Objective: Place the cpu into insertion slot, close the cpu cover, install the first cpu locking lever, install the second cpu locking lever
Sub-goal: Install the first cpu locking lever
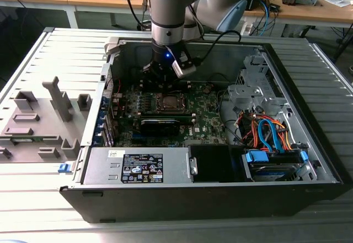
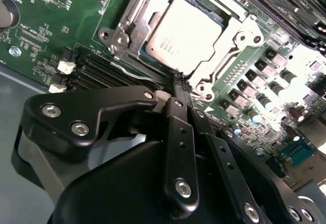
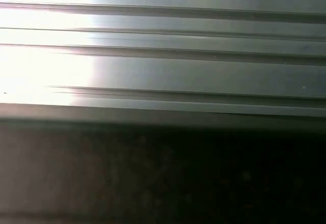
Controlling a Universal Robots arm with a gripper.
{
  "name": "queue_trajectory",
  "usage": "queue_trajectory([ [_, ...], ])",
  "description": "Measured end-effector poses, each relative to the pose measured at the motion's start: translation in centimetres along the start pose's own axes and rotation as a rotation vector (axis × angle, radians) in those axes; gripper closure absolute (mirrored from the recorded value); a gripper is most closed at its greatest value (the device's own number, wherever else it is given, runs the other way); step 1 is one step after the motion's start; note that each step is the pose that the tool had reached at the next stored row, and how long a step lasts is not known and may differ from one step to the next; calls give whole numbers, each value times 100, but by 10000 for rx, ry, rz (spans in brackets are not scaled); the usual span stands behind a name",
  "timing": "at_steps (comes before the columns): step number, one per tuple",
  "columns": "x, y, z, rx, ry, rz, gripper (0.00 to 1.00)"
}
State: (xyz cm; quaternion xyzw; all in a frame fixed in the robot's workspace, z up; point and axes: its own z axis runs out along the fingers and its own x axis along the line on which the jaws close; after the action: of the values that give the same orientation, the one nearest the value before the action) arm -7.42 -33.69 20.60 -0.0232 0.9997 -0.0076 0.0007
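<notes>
The gripper (image 2: 182, 84) hangs low inside the open computer case (image 1: 309, 182), over the green circuit board (image 1: 207, 122) near the case's back wall. In the second wrist view its two black fingers (image 2: 179, 132) lie pressed together with no gap between them — clenched, and holding nothing. Their tips sit right at the edge of the socket, beside a thin metal lever (image 2: 135, 72) that runs along that side; whether they touch the lever cannot be told.

The cpu (image 2: 184, 30) lies flat in the insertion slot (image 1: 170, 102), its pale metal top facing up. The cpu cover (image 2: 232, 46) is folded down around it — the silver frame rings the chip, which shows through the central window.

In the exterior view the socket sits toward the back of the board, just in front of the gripper, with a long black card (image 1: 165, 126) nearer the front edge of the case.
</notes>
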Motion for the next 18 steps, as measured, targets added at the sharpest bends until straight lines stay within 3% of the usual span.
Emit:
queue_trajectory([
  [18, -255, -8, 38, 13, 0, -130, 89],
])
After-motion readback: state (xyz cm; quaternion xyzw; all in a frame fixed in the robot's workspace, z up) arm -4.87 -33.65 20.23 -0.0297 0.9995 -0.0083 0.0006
